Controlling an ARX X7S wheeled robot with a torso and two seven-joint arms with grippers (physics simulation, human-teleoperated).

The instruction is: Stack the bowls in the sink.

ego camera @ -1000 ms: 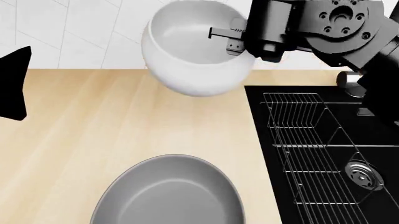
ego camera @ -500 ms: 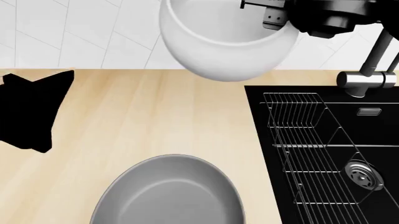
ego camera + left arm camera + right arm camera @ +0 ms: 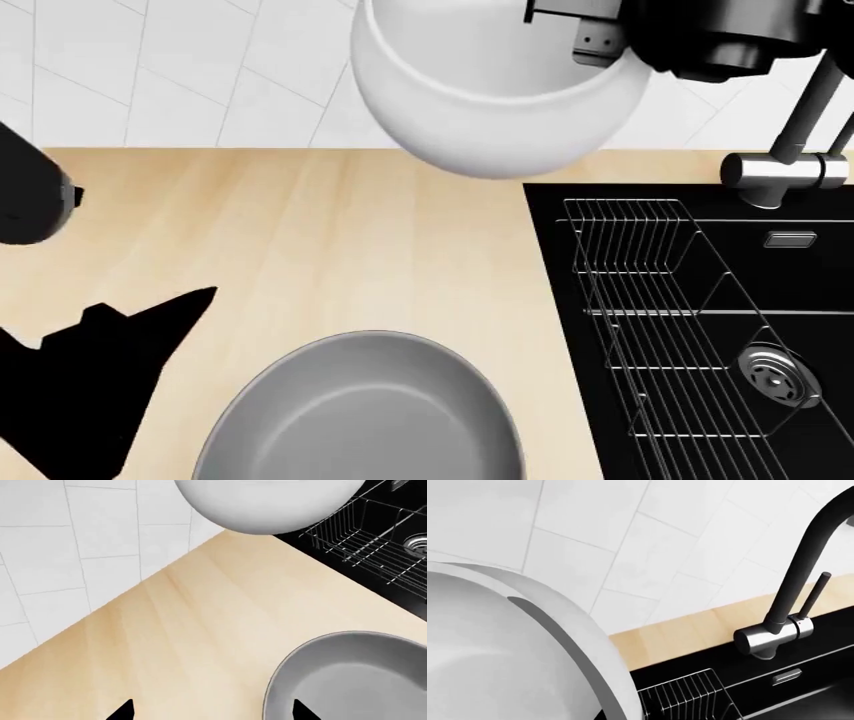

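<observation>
Far left of the head view, the left arm (image 3: 30, 200) pokes in as a dark shape over the counter (image 3: 334, 250), and below it at lower left sits a jagged black silhouette; whether that is the left gripper (image 3: 94, 380) I cannot tell for sure, nor how its jaws stand. In the left wrist view only two black tips show at the bottom edge, set well apart, with nothing between them.

Moving right, the grey bowl (image 3: 367, 415) rests on the wooden counter at bottom centre, open side up, empty, cut off by the lower edge. The left wrist view has it at lower right (image 3: 353, 680), also on the wood.

Up top, the white bowl (image 3: 494, 90) hangs in the air in front of the tiled wall (image 3: 160, 70), above the counter's back edge and just left of the sink's corner. The right gripper (image 3: 594, 30) has it by the rim at upper right, one finger inside the bowl, clamped onto the wall. In the right wrist view the rim (image 3: 570, 625) sweeps across the lower left.

Right side: the black sink (image 3: 801, 300), wire rack (image 3: 654, 310) inside it along its left wall, round steel drain (image 3: 778, 375) further right. The faucet (image 3: 787, 165) stands at the sink's back edge, upper right.
</observation>
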